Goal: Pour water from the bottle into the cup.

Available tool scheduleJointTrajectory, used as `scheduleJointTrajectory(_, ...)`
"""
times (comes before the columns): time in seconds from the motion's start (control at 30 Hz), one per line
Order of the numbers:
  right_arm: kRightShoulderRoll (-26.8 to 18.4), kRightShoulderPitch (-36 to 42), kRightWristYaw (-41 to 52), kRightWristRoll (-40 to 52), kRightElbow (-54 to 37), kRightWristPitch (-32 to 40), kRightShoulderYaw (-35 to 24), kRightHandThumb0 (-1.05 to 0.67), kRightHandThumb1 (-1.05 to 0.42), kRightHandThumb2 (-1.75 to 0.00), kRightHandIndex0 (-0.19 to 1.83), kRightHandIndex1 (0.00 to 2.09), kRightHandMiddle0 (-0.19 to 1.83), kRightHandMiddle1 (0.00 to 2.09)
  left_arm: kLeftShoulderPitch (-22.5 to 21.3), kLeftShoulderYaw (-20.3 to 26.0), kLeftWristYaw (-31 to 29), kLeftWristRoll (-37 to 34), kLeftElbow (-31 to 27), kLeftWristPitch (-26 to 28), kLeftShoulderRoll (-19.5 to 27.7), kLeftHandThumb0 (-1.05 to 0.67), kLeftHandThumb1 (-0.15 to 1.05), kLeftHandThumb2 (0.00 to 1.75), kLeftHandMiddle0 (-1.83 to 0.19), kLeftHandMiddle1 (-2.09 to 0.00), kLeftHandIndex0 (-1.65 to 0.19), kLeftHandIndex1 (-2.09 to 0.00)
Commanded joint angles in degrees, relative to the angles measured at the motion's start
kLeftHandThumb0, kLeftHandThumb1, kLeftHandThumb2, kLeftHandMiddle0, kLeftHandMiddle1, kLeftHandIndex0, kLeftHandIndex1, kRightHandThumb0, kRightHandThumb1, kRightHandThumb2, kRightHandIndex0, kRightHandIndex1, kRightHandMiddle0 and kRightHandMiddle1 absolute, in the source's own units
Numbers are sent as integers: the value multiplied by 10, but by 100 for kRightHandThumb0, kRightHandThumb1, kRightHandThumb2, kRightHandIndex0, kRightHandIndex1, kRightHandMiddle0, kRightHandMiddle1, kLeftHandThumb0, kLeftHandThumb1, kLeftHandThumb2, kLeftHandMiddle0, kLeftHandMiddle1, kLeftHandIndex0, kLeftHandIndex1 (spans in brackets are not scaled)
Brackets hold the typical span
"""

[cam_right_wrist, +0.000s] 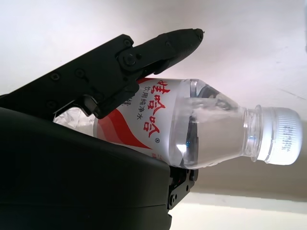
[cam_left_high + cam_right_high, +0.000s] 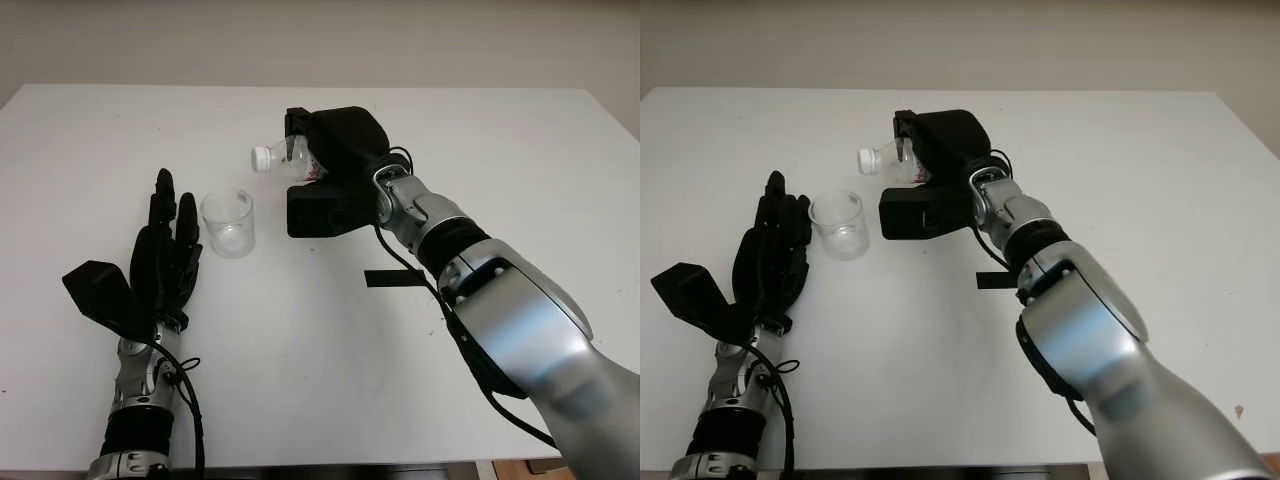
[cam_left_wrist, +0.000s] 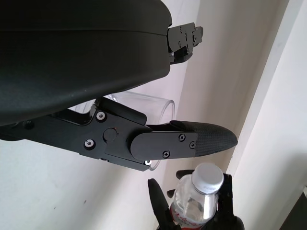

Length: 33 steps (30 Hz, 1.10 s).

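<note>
Right hand point(image 2: 335, 150) grips the capped bottle point(image 2: 285, 160) tilted toward the cup point(image 2: 228, 222); left hand point(image 2: 165, 255) open beside it; pouring likely needs the cap off.

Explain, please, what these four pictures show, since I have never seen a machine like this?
It is a humanoid robot with two arms and black three-finger hands. Two pictures come from cameras in its head, looking down at a white table; the other two come from cameras at each wrist. The right hand grips a capped water bottle, tipped sideways above the table with its cap toward a clear plastic cup. The cup stands upright on the table. The left hand is open, just beside the cup.
</note>
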Motion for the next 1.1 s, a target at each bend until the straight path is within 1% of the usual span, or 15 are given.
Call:
scheduleJointTrajectory(0.0, 9, -28, -16, -17, -3, 14, 18, -39, -105, -21, 106, 209, 58, 209, 14, -2, 2, 4, 17, 3, -9, -74, 105, 39, 12, -6, 16, -5)
scheduleJointTrajectory(0.17, 26, -32, -39, -32, 0, 37, 35, -40, -105, -16, 101, 209, 46, 209, 13, -3, -2, 6, 21, 1, -9, -74, 105, 40, 13, -5, 17, -5)
scheduleJointTrajectory(0.2, 29, -34, -38, -30, 0, 39, 34, -40, -105, -15, 99, 209, 36, 209, 12, -3, -1, 6, 23, -2, -10, -74, 105, 41, 13, -5, 16, -5)
scheduleJointTrajectory(0.23, 34, -36, -39, -27, 0, 42, 31, -41, -105, -14, 96, 209, 25, 205, 12, -3, 1, 7, 24, -4, -12, -74, 105, 41, 13, -5, 16, -5)
scheduleJointTrajectory(0.27, 38, -38, -40, -25, 0, 45, 30, -44, -105, -10, 92, 209, 21, 188, 12, -2, 3, 7, 25, -5, -14, -75, 105, 40, 12, -6, 16, -6)
scheduleJointTrajectory(0.33, 45, -42, -42, -24, -1, 46, 28, -46, -105, -7, 90, 209, 22, 168, 11, -2, 8, 9, 27, -10, -17, -75, 105, 40, 12, -6, 15, -6)
scheduleJointTrajectory(0.37, 49, -45, -43, -27, 0, 48, 32, -46, -104, -6, 88, 209, 22, 165, 11, -2, 10, 11, 29, -12, -18, -75, 105, 39, 11, -6, 14, -6)
scheduleJointTrajectory(0.47, 57, -52, -41, -36, 1, 52, 42, -46, -105, -11, 88, 209, 20, 181, 10, -4, 14, 15, 34, -19, -20, -75, 105, 41, 11, -6, 14, -6)
scheduleJointTrajectory(0.6, 61, -58, -39, -49, 3, 54, 59, -45, -105, -16, 84, 209, 14, 189, 8, -2, 17, 15, 39, -23, -24, -76, 105, 41, 11, -6, 14, -6)
scheduleJointTrajectory(0.67, 60, -60, -43, -61, 3, 49, 73, -44, -105, -13, 84, 209, 17, 180, 8, 0, 17, 14, 42, -24, -24, -76, 105, 41, 11, -6, 14, -6)
scheduleJointTrajectory(0.7, 59, -61, -47, -68, 3, 47, 79, -44, -104, -9, 83, 209, 23, 164, 7, 0, 17, 14, 43, -24, -24, -76, 105, 41, 10, -6, 14, -6)
scheduleJointTrajectory(0.77, 56, -62, -63, -93, 4, 50, 105, -44, -102, -6, 85, 209, 28, 152, 7, 1, 14, 14, 47, -25, -22, -76, 105, 41, 11, -6, 14, -6)
scheduleJointTrajectory(0.83, 54, -63, -80, -116, 6, 55, 128, -43, -101, -5, 94, 209, 31, 160, 7, 1, 11, 13, 49, -26, -21, -76, 105, 41, 11, -5, 14, -6)
scheduleJointTrajectory(0.9, 53, -65, -85, -138, 8, 63, 151, -44, -102, -6, 99, 209, 25, 176, 8, 3, 9, 11, 50, -26, -21, -76, 105, 40, 11, -5, 14, -6)
scheduleJointTrajectory(1.07, 49, -67, -96, -168, 10, 67, 182, -42, -102, -5, 101, 209, 22, 184, 10, 4, 10, 9, 47, -24, -23, -76, 105, 39, 10, -6, 14, -6)
